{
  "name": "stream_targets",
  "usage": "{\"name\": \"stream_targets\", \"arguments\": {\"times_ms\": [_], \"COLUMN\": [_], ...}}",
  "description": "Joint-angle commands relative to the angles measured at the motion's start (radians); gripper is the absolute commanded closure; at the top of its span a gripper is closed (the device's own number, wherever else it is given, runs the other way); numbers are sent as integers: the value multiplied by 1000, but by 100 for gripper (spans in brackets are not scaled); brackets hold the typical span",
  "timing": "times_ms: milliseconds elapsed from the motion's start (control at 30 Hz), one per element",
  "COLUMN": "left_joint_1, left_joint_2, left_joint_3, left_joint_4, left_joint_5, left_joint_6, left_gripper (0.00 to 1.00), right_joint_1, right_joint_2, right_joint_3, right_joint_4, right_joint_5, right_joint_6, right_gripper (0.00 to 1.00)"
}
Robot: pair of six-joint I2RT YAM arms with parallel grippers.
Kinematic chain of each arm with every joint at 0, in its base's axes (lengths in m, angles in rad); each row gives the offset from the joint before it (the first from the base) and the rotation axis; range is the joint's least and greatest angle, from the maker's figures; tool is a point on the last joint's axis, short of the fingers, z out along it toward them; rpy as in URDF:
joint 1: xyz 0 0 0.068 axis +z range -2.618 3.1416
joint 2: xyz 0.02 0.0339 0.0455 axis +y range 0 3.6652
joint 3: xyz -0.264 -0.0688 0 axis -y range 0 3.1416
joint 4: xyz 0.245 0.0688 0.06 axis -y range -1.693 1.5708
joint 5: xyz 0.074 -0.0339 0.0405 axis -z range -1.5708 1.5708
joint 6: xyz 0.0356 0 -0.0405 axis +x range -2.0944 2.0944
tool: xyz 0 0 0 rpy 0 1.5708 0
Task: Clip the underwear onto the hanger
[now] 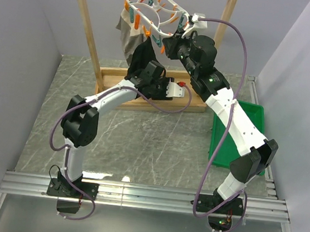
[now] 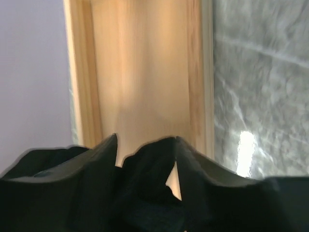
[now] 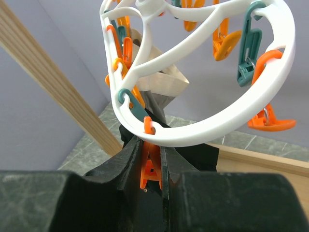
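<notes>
The white oval hanger (image 1: 158, 10) hangs by its hook from the wooden rack's top bar, with orange and teal pegs around it. The black underwear (image 1: 144, 52) hangs just under its near-left rim. My left gripper (image 1: 140, 65) is closing on the underwear from below; in the left wrist view black fabric (image 2: 149, 169) fills the gap between the fingers (image 2: 91, 164). My right gripper (image 1: 168, 42) is shut on an orange peg (image 3: 152, 164) hanging from the hanger's rim (image 3: 207, 129). The underwear (image 3: 195, 152) shows just behind that peg.
A grey-beige garment (image 1: 125, 30) hangs clipped at the hanger's left side. The tall wooden rack (image 1: 89, 30) stands on a wooden base (image 1: 196, 101) at the back of the table. A green bin (image 1: 243, 129) sits at the right, partly under the right arm.
</notes>
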Motion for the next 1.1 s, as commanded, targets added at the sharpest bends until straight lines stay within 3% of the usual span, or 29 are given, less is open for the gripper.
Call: {"name": "stream_targets", "arguments": {"times_ms": [0,133,167,300,600,833,1067], "left_joint_1": [-1,-2,-2,2,68,211,286], "left_joint_2": [-14,-89,-100,-180,-408,-438,-419], "left_joint_3": [61,-11,-14,-60,-297,-366,-361], "left_joint_4": [-69,-142,-162,-245,-285,-320,-245], "left_joint_5": [-86,-54,-49,-44,94,155,180], "left_joint_6": [53,92,96,115,244,336,365], "left_gripper": [50,72,82,98,100,100,99], "right_joint_1": [5,5,5,2,-1,-4,-4], "right_joint_2": [-40,-40,-41,-43,-40,-45,-49], "right_joint_3": [34,24,22,14,16,11,14], "right_joint_4": [9,17,19,23,28,29,28], "right_joint_5": [15,17,17,20,23,15,14], "right_joint_6": [-14,-22,-25,-26,-33,-34,-33], "right_gripper": [100,100,100,100,100,100,100]}}
